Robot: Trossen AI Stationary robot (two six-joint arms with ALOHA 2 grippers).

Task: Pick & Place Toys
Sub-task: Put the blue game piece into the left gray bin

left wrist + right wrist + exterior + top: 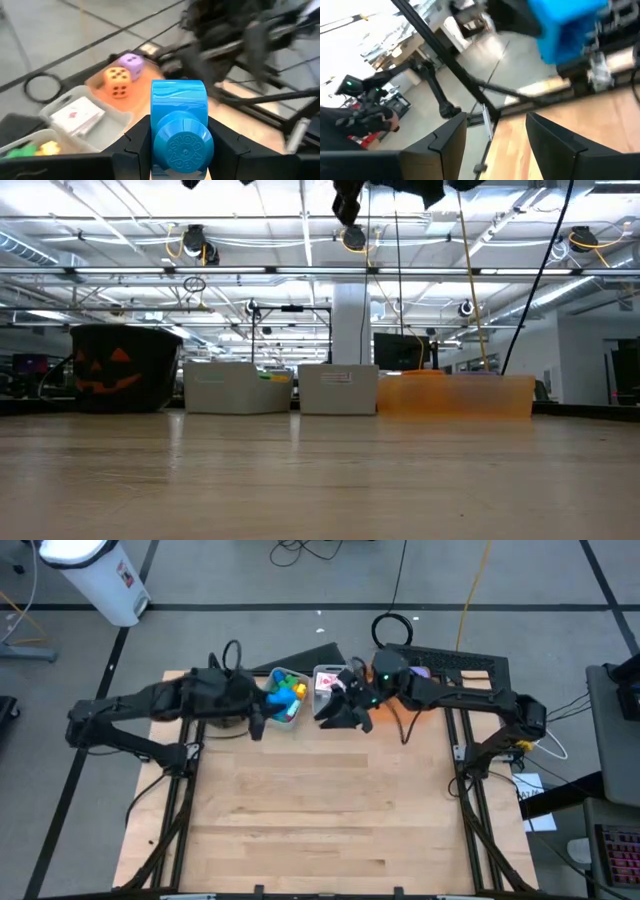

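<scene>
1. Left wrist view is showing the left gripper (pixel 178 145) clamping a blue block (pixel 178 127) between its two dark fingers, the round stud on the block's end facing the camera.
2. High view is placing the left gripper (pixel 258 720) beside the clear bin of blocks (pixel 290 715) at the far end of the table (pixel 320 810), where green, yellow and blue pieces (pixel 284 690) are lying together.
3. A second clear bin (pixel 107 125) is sitting next to it, holding the playing cards (pixel 77 114).
4. Beyond that bin, the orange die (pixel 117 81) and the purple die (pixel 131 63) are resting side by side on the flat orange tray (pixel 97 77).
5. The right gripper (pixel 495 142) is hanging with its fingers parted and nothing between them; in the high view it (pixel 340 712) is hovering near the card bin, close to the left gripper.
6. Right wrist view is catching the blue block (pixel 565 27) in the other gripper, blurred, above the table edge.
7. Low view is showing the black pot (pixel 120 367) with an orange face, both bins and the tray lined up along the far side.
</scene>
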